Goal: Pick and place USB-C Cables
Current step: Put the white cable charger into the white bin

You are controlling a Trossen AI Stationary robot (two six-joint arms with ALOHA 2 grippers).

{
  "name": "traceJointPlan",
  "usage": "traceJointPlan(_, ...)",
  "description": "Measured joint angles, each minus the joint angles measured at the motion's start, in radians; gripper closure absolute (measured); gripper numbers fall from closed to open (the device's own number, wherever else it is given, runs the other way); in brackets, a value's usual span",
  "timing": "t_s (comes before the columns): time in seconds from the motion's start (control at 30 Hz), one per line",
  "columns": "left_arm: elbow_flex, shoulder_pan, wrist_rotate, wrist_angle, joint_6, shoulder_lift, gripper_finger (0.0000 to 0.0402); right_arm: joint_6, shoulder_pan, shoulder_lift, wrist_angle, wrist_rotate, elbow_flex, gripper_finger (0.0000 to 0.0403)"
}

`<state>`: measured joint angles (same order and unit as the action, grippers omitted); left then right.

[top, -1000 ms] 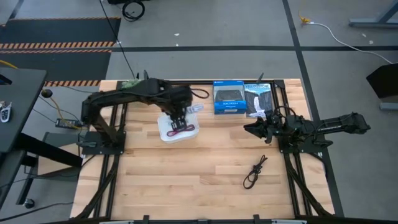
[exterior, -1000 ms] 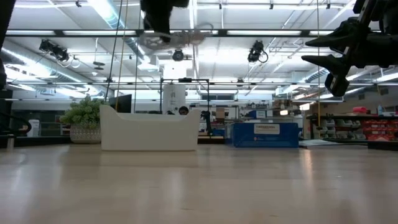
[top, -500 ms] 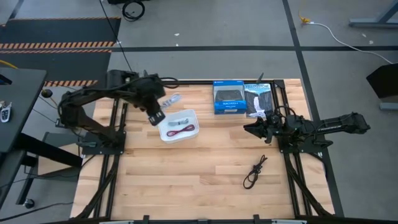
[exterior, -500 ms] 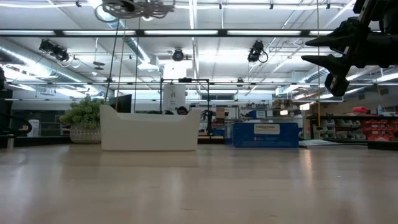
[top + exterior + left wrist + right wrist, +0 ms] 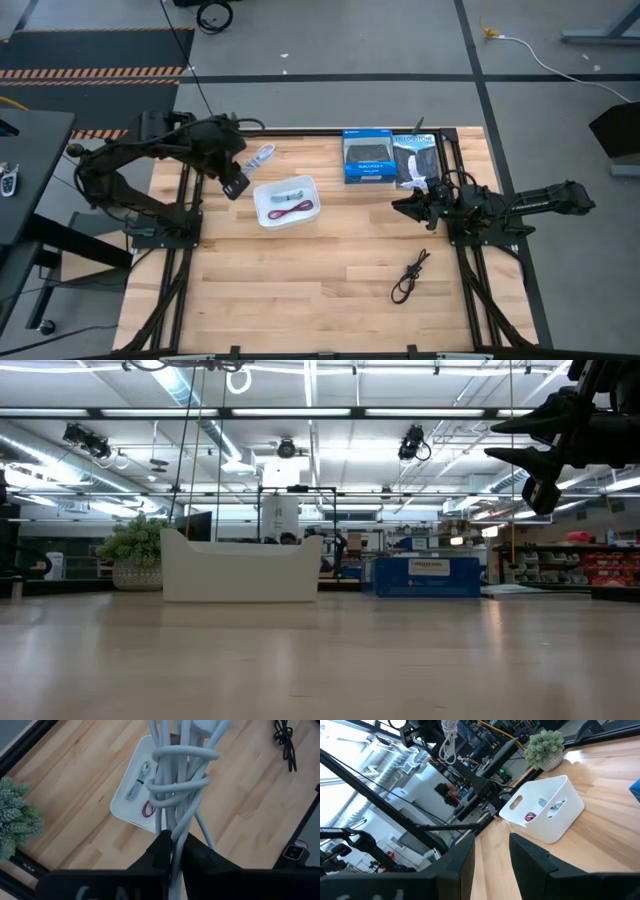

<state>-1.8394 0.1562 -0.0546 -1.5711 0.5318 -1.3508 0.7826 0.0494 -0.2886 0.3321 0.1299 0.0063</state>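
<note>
USB-C cables are found in three places. A white bundled cable, wound on itself with two wraps about its middle, is held by the left gripper, whose dark fingers are closed on the bundle's lower end; the cable hangs forward of the jaws. In the high view the same cable shows pale, just beyond the far left corner of the white rectangular plastic tray. The grip at one end lets the rest of the bundle hang free, which would suit a drop into the tray.

Inside the tray a silver-grey coiled cable and a maroon coiled cable lie side by side, apparently placed already. A black bundled cable lies on the bare wooden tabletop, well apart from the tray, on the right arm's side and near the front.

The left gripper is held high, left of the tray and not above it. The right gripper waits with its fingers parted and nothing between them, near the two blue-and-black retail boxes at the far edge. The black cable is judged to be within that arm's reach.

A small green potted plant stands at the table's far left corner.
</note>
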Motion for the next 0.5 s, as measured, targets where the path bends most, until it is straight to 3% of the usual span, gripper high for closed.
traceJointPlan(0.33, 0.0, 0.0, -0.04, 0.051, -0.099, -0.079, 0.0372, 0.0, 0.0, 0.0, -0.002, 0.0, 0.0, 0.0275)
traceJointPlan(0.5, 0.0, 0.0, 0.018, 0.05, -0.18, -0.182, 0.0373, 0.0, 0.0, 0.0, -0.002, 0.0, 0.0, 0.0275)
